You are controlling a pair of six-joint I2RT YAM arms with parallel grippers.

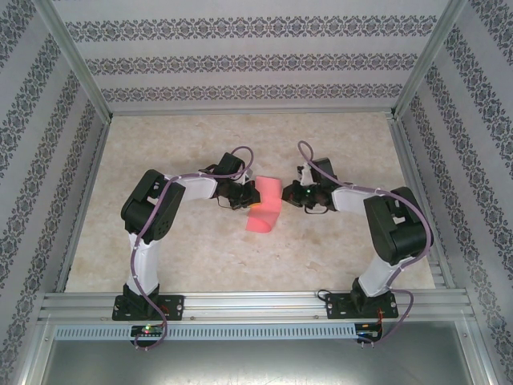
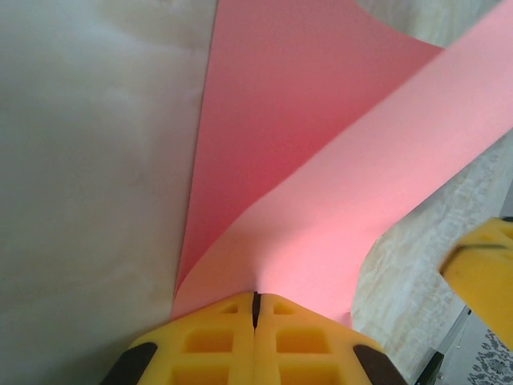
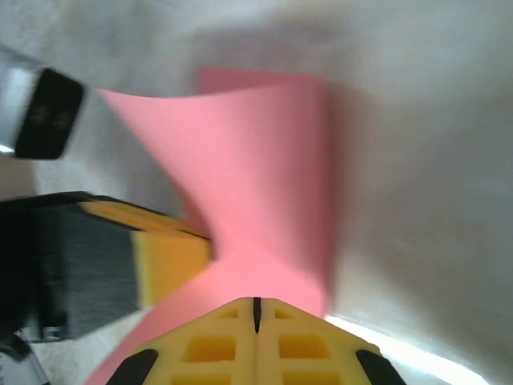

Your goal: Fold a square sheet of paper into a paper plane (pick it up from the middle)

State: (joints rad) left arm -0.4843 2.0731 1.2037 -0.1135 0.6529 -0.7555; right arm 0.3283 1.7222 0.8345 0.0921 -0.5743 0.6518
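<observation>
Pale marbled tabletop, striped damask wall panels around it, aluminium frame rails along near edge

From bases at seven and five o'clock, the left arm and right arm bend at the elbow and reach inward, the left gripper pointing to three o'clock, the right gripper to nine, each pinched shut, only the left on the square sheet of paper.
</observation>
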